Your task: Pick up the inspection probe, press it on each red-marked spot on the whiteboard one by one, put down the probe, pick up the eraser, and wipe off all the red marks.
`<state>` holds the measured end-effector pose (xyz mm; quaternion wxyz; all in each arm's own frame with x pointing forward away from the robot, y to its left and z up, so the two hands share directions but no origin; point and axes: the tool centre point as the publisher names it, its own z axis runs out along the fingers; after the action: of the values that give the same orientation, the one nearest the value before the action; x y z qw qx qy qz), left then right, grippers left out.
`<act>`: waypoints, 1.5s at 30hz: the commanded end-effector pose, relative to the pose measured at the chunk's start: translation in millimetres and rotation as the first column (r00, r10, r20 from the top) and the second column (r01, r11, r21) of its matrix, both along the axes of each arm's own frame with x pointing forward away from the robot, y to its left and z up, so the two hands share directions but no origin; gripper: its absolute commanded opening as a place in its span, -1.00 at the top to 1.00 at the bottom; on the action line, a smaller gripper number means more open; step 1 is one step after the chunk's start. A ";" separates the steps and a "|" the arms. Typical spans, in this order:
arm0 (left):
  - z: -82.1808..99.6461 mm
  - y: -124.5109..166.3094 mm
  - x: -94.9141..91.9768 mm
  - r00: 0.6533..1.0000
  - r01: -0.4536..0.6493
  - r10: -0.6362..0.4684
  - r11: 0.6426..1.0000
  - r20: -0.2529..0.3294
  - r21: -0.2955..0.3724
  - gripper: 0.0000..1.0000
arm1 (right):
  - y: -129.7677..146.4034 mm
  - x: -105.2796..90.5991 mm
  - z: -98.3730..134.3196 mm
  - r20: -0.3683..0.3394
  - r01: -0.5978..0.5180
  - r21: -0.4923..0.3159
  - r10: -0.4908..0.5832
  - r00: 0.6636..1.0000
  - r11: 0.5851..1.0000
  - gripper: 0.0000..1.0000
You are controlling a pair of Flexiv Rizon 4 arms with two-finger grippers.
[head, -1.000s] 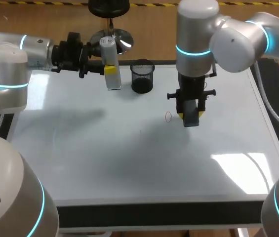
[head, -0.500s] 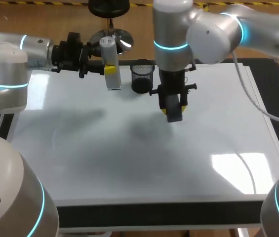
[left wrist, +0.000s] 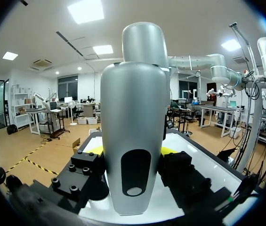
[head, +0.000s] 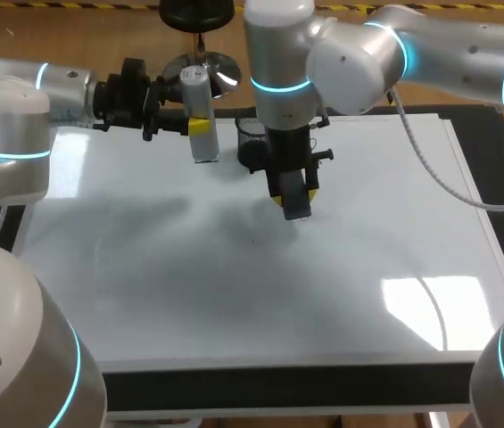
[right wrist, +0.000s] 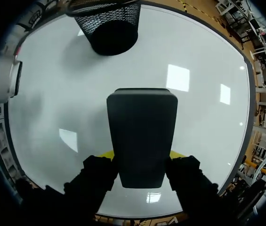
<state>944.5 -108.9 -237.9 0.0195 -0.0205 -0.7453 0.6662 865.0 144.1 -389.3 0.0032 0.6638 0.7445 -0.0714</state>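
The right gripper [head: 293,198] clamps a dark rectangular eraser [right wrist: 142,136] over the white whiteboard [head: 234,303]. Bare board lies all round it, with the edges well away. A black mesh cup [right wrist: 109,26] stands just ahead. Farther off beside the cup, the left gripper [head: 200,127] grips the silver-white cylindrical probe [left wrist: 135,127].

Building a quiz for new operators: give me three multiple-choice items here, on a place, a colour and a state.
1. Where does the mesh cup stand? A) near the whiteboard's far edge B) at its near edge C) off the whiteboard
2. What colour is the eraser? A) red B) dark grey C) white
3. The right gripper is: A) open B) shut on the eraser C) shut on the mesh cup
A: it stands by the far edge. B: its block is dark grey. B: it is clamped from both sides.
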 end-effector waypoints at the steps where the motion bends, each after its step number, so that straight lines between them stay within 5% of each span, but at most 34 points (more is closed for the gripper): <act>1: 1.0 0.1 1.4 1.000 0.004 -0.004 1.000 -0.001 -0.001 1.00 | 6.5 4.2 -8.0 -0.013 -0.007 0.004 0.007 1.000 1.000 1.00; 27: 1.0 0.1 1.4 1.000 0.004 -0.004 1.000 -0.001 -0.001 1.00 | 9.6 8.2 -40.6 -0.004 -0.041 0.110 0.042 0.999 0.993 1.00; 45: 1.0 0.1 1.4 1.000 0.004 -0.004 1.000 -0.001 -0.001 1.00 | -46.7 22.9 -61.3 -0.095 0.057 0.138 -0.045 0.995 0.989 1.00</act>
<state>944.4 -108.9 -237.9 0.0195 -0.0205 -0.7453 0.6662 886.0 117.0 -428.9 -0.0722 0.6753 0.7319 -0.0546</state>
